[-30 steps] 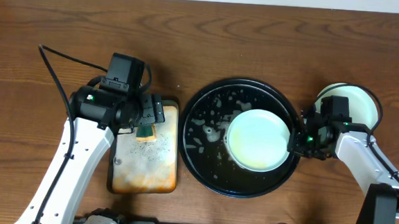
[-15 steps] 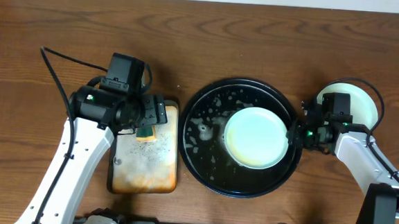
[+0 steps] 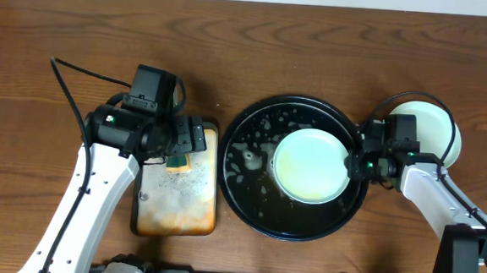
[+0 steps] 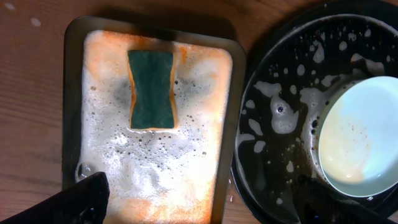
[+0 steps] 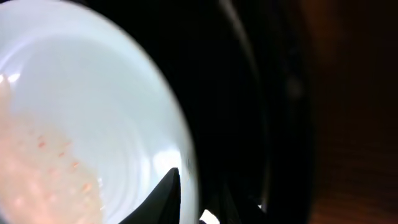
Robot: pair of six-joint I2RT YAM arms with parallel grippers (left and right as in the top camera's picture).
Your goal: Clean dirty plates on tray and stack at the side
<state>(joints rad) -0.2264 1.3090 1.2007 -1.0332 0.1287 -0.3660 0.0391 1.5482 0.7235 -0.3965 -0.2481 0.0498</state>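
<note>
A pale mint-green plate (image 3: pixel 309 166) with an orange smear lies in the right half of the black round tray (image 3: pixel 249 183), among patches of white foam. My right gripper (image 3: pixel 356 163) is part open at the plate's right rim. In the right wrist view one finger lies on the plate (image 5: pixel 93 112) and the other sits outside the rim, with the gripper (image 5: pixel 193 190) over the tray (image 5: pixel 249 93). My left gripper (image 3: pixel 185 146) hangs open and empty above the sponge. A second pale plate (image 3: pixel 434 131) lies on the table at the right, partly under my right arm.
A green-yellow sponge (image 4: pixel 151 88) lies on the foamy rectangular rusty-orange tray (image 4: pixel 155 162), left of the black tray (image 4: pixel 267 155). The plate also shows in the left wrist view (image 4: pixel 360 137). A black cable runs from the left arm toward the table's left.
My right gripper has moved a little away from me at the plate's rim, and the plate has shifted slightly left in the tray. The left arm has not moved.
</note>
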